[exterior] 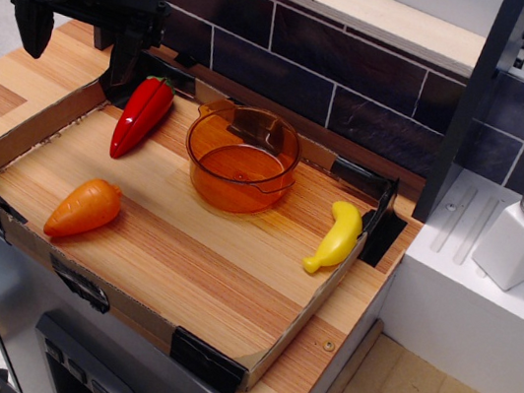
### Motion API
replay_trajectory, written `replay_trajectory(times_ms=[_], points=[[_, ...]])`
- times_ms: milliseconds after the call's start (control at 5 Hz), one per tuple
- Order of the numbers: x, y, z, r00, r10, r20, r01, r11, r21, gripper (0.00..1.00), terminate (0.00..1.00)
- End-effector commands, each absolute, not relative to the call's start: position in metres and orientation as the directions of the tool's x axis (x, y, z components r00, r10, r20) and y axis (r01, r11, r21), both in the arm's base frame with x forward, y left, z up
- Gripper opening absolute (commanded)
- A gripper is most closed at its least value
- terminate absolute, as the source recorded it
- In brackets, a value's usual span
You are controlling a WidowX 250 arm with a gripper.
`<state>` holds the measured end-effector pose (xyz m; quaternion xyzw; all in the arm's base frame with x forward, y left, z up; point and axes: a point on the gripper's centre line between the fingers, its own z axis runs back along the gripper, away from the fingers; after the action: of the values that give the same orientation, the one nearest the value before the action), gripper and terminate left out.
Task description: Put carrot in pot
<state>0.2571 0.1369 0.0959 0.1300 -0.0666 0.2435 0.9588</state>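
The orange carrot lies on its side at the front left of the wooden tray. The translucent amber pot stands upright and holds nothing, in the middle of the tray toward the back. My black gripper hangs above the tray's back left corner, well behind the carrot and left of the pot. Its jaws are spread wide with nothing between them.
A glossy red pepper lies just below the gripper, left of the pot. A yellow banana lies at the tray's right edge. Low cardboard walls rim the tray. A white salt shaker stands on the white counter at right. A dark tiled wall runs behind.
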Motion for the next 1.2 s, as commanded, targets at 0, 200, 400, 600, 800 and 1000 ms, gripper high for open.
replay_trajectory(times_ms=[0, 200, 400, 600, 800, 1000], points=[[0.257, 0.137, 0.096, 0.873, 0.450, 0.191, -0.484, 0.848, 0.217, 1.00, 0.00], [0.247, 0.124, 0.085, 0.928, 0.292, 0.230, -0.343, 0.911, 0.229, 1.00, 0.00], [0.230, 0.107, 0.072, 0.989, 0.072, 0.129, -0.092, 0.983, 0.158, 1.00, 0.00], [0.214, 0.099, 0.055, 0.991, -0.122, 0.057, 0.117, 0.990, 0.083, 1.00, 0.00], [0.208, 0.097, 0.036, 0.979, -0.203, -0.002, 0.202, 0.975, 0.090, 1.00, 0.00], [0.206, 0.099, 0.021, 0.969, -0.245, -0.003, 0.243, 0.960, 0.135, 1.00, 0.00]])
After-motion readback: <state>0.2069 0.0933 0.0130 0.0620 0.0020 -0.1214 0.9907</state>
